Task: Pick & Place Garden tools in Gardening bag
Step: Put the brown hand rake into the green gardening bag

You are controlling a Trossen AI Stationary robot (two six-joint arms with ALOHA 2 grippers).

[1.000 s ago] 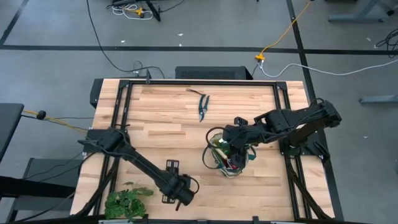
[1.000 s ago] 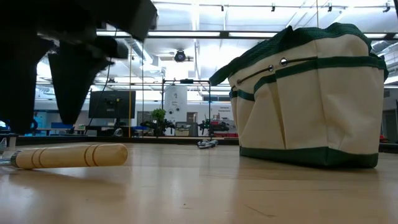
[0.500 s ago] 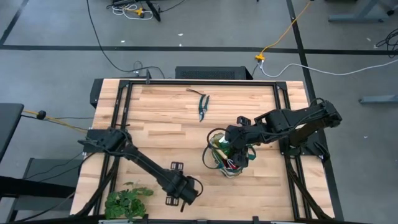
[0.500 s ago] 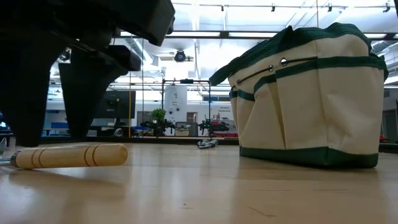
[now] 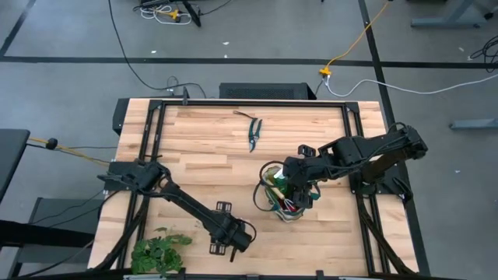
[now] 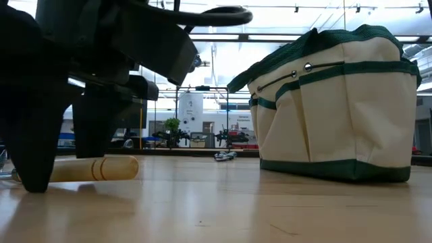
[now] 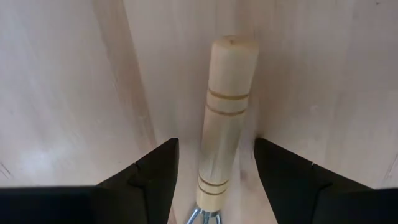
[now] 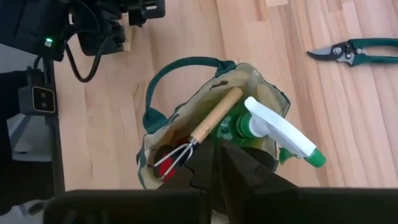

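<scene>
A wooden-handled hand rake (image 7: 227,106) lies flat on the table near its near edge; its handle also shows in the low view (image 6: 115,167). My left gripper (image 7: 217,155) (image 5: 236,237) is open and low over it, one finger on each side of the handle near the metal end, with a gap on both sides. The cream and green gardening bag (image 5: 276,194) (image 6: 337,101) stands upright. It holds a second rake (image 8: 214,121), the green spray bottle (image 8: 280,134) and something red (image 8: 163,163). My right gripper (image 8: 217,165) is shut just above the bag's mouth.
Dark-handled pruning shears (image 5: 253,132) (image 8: 354,50) lie on the table toward the far edge. A leafy green plant bunch (image 5: 159,253) lies at the near left corner. Bare wood lies between the rake and the bag.
My left gripper has gone a little toward the table's right edge and down, so its open fingers now stand low on either side of the rake's handle. The rake has stayed where it lay. My right gripper has moved a little to the right over the bag.
</scene>
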